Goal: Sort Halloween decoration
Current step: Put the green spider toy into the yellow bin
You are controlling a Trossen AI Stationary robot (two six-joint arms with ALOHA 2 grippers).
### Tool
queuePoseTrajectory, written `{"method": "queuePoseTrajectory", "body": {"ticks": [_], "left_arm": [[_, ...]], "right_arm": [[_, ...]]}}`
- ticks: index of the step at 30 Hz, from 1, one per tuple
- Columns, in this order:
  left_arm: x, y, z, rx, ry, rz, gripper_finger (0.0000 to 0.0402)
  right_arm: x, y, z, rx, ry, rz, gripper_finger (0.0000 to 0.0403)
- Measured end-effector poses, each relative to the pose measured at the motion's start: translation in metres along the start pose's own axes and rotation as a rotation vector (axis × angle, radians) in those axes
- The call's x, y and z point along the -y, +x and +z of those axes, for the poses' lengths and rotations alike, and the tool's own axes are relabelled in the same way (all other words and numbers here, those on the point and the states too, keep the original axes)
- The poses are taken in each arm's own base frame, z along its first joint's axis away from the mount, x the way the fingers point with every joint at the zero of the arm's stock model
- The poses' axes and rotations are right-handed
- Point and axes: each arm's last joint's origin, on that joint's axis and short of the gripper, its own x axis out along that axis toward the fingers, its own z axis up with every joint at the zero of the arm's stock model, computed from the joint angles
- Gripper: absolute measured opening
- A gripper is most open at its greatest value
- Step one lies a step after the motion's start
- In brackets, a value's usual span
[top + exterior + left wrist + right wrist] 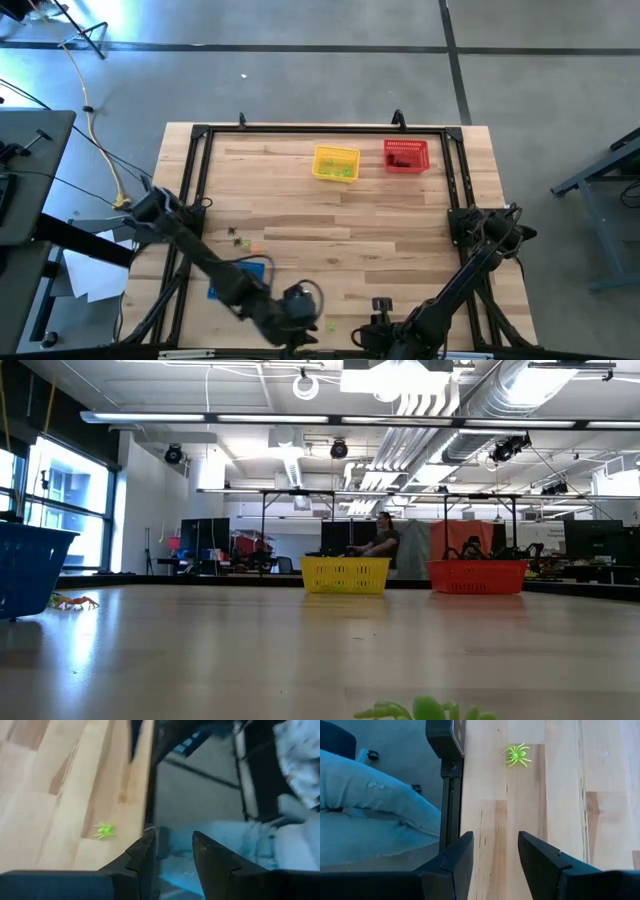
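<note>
Halloween decoration for me right now means the light green spider (517,755), lying flat on the wooden table (330,215) right at its near edge, just beside the black frame rail (449,805); my left wrist view shows it too, a little way from my left gripper (172,857), which hangs just inside that same edge. More trinkets (243,240) lie further in from the near edge, close to the blue basket (240,275), and the yellow basket (336,163) and red basket (405,155) stand by the far edge. I judge the spider featherlight, thin-legged and a bit springy, likely to skate on the smooth wood, so I would pinch its plump body from above rather than its legs. My left fingers (142,857) stand apart, grasping nothing and touching nothing. My right gripper (492,855) hovers near the near edge as well, its fingers spread and empty, with the spider ahead of them.
</note>
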Motion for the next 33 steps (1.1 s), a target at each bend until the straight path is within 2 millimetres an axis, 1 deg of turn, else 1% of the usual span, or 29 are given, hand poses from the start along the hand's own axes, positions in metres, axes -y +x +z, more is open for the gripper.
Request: {"method": "queuePoseTrajectory", "body": {"ticks": [4, 7, 12, 14, 18, 24, 30, 33], "left_arm": [[-0.020, 0.028, 0.003, -0.074, 0.013, 0.000, 0.0115], [-0.031, 0.040, 0.004, -0.132, 0.042, -0.012, 0.0115], [-0.044, 0.047, 0.005, -0.173, 0.170, 0.035, 0.0115], [-0.050, 0.050, 0.001, -0.193, 0.244, 0.084, 0.0115], [-0.058, 0.066, -0.003, -0.192, 0.310, 0.120, 0.0115], [-0.069, 0.093, -0.011, -0.184, 0.363, 0.120, 0.0115], [-0.078, 0.110, -0.025, -0.242, 0.382, 0.141, 0.0115], [-0.077, 0.112, -0.027, -0.249, 0.371, 0.111, 0.0115]], "right_arm": [[-0.003, -0.001, -0.003, 0.015, -0.008, -0.013, 0.0149], [-0.003, -0.002, -0.003, 0.030, 0.010, -0.024, 0.0149], [-0.004, -0.003, -0.005, 0.027, 0.007, -0.025, 0.0149], [-0.005, -0.003, -0.006, 0.025, 0.006, -0.022, 0.0149], [-0.007, -0.004, -0.010, -0.025, 0.028, 0.006, 0.0149], [-0.013, -0.009, -0.024, -0.090, 0.040, 0.005, 0.0149], [-0.019, -0.013, -0.035, -0.112, 0.041, -0.006, 0.0149], [-0.022, -0.015, -0.039, -0.115, 0.029, -0.003, 0.0149]]}}
